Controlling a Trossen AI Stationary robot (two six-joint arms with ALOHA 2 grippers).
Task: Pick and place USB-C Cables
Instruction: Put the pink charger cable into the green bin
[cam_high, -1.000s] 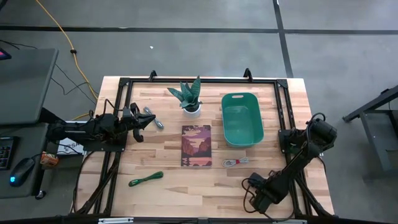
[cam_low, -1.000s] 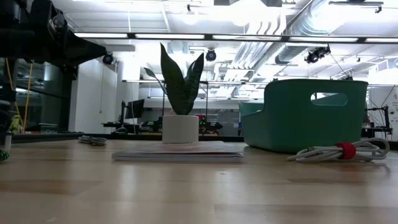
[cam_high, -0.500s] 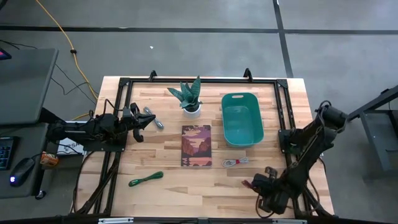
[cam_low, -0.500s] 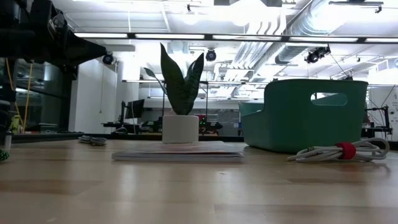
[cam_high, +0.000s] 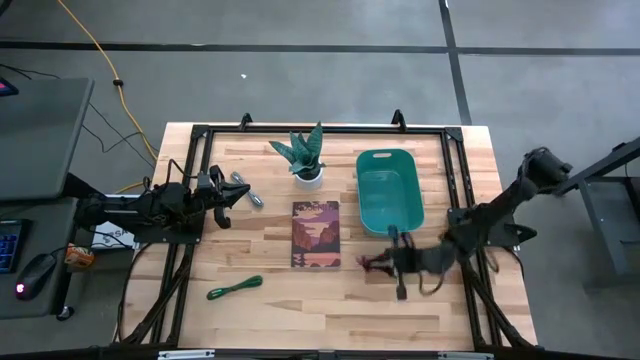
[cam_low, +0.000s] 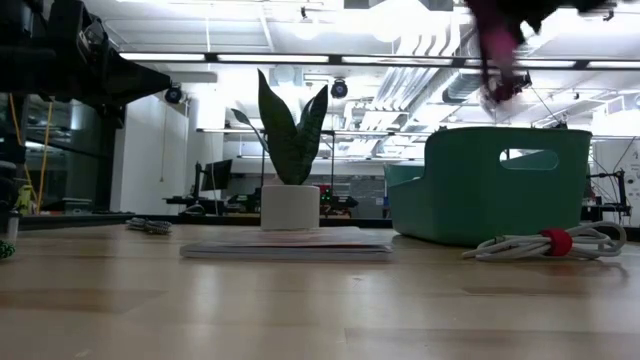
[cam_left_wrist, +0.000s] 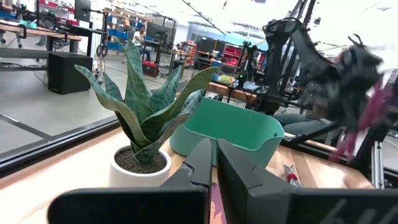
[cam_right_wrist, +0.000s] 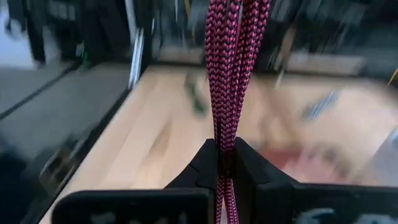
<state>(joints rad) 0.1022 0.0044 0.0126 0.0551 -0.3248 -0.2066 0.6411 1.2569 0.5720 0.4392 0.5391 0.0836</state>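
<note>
While the right gripper (cam_right_wrist: 225, 146) pinches the maroon-pink cable (cam_right_wrist: 231, 68) mid-bundle, it hangs limp and light; left gripper (cam_left_wrist: 214, 158) closed, empty.

Robotics lab, probably; exposed ceiling ducts (cam_low: 560, 50); equipment benches (cam_left_wrist: 37, 31) behind.

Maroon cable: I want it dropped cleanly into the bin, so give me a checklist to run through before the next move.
1. Right gripper shut on the maroon cable: ok.
2. Cable lifted clear of the table: ok, it hangs high in the low view.
3. Gripper above the bin: not ok, it is beside the bin's near end, over the white cable.
4. Bin free to receive: ok, nothing shows inside.
5. Left gripper out of the way: ok, shut at the table's left side by the grey cable.
</note>
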